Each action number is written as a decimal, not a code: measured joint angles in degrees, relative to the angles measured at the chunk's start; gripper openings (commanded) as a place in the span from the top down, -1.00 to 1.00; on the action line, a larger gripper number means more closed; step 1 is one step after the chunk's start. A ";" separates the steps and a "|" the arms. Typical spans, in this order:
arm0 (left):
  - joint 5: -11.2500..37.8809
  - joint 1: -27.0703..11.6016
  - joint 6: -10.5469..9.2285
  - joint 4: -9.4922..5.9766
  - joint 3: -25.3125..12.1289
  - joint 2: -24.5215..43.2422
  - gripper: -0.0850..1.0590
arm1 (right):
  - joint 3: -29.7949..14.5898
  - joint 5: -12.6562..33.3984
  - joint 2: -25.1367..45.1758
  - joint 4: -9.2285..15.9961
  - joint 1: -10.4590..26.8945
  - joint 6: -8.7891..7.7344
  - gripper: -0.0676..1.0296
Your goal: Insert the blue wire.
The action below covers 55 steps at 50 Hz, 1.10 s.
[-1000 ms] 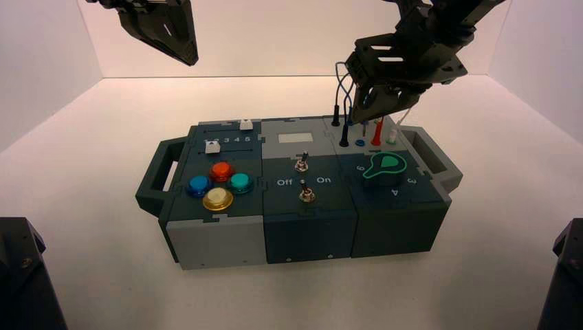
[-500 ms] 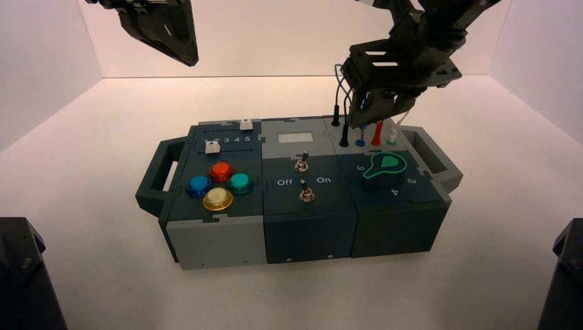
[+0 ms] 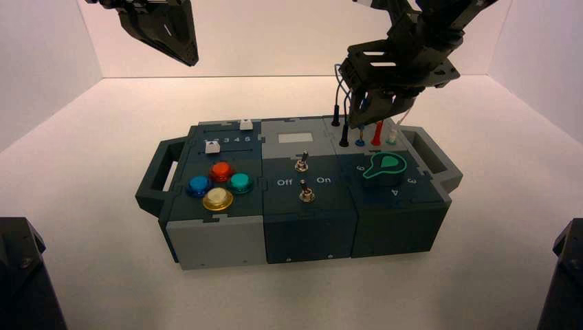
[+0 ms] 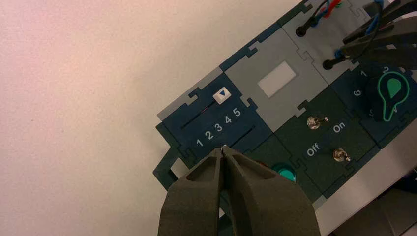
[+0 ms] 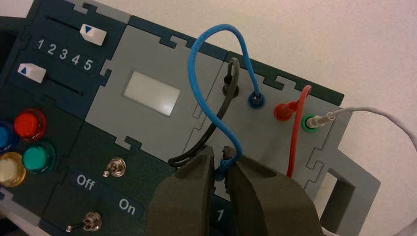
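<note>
Gripping blue wire (image 5: pixel 193 73), right end effector (image 5: pixel 221 169) apparently lowered.

The looped wire (image 5: pixel 198 93) is blue. One wire (image 5: pixel 293 142) is red, another (image 5: pixel 223 108) black, another (image 5: pixel 376 109) white. Buttons read red (image 5: pixel 30 124), blue (image 5: pixel 7 136), green (image 5: pixel 39 157) and yellow (image 5: pixel 11 168). Slider caps (image 5: pixel 93 34) are white with blue triangles. Knob outline (image 3: pixel 384 165): green.

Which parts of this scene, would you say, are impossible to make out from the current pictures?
- The blue banana plug's silver pin: right wrist view, hidden between the right gripper's fingers.
- The round black knob's pointer: right wrist view, hidden by that gripper.
- The thin white wire's middle stretch: right wrist view, cut off by the edge.
</note>
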 measured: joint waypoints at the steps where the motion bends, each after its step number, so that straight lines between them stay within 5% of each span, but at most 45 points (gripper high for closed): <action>1: 0.00 0.00 0.00 0.00 0.09 0.00 0.91 | 0.00 0.00 0.00 0.00 0.00 0.00 0.92; 55: 0.09 0.00 -0.09 0.00 0.09 -0.09 0.91 | -1.76 1.14 2.29 -0.18 -1.85 0.35 0.92</action>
